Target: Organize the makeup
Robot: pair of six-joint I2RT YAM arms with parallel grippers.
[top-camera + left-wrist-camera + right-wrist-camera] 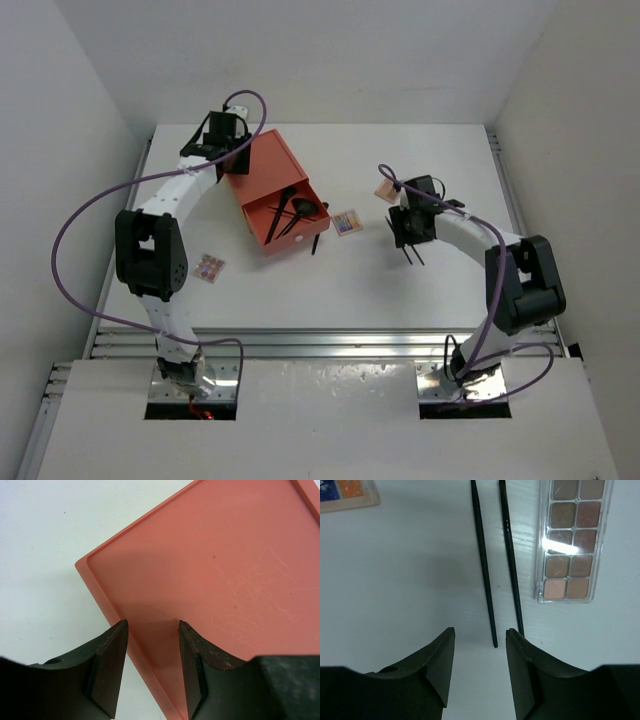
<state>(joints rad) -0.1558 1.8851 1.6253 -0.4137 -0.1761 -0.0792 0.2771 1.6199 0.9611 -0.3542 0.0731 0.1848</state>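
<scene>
The orange-red box (266, 166) stands at the back left, its drawer pulled out with several black brushes (288, 210) in it, one with a flared head. My left gripper (233, 150) is open over the box's back corner; in the left wrist view its jaws (152, 622) straddle the lid's edge (225, 580). My right gripper (405, 228) is open and empty above two thin black sticks (411, 256). In the right wrist view the sticks (484, 565) lie ahead of the gripper (480, 630), with a pink-brown palette (572, 540) to their right.
A multicoloured palette (346, 222) lies right of the drawer; its corner shows in the right wrist view (345, 495). Another small palette (208, 267) lies near the left arm. A black stick (315, 243) lies by the drawer's front corner. The pink-brown palette (385, 190) is behind my right gripper.
</scene>
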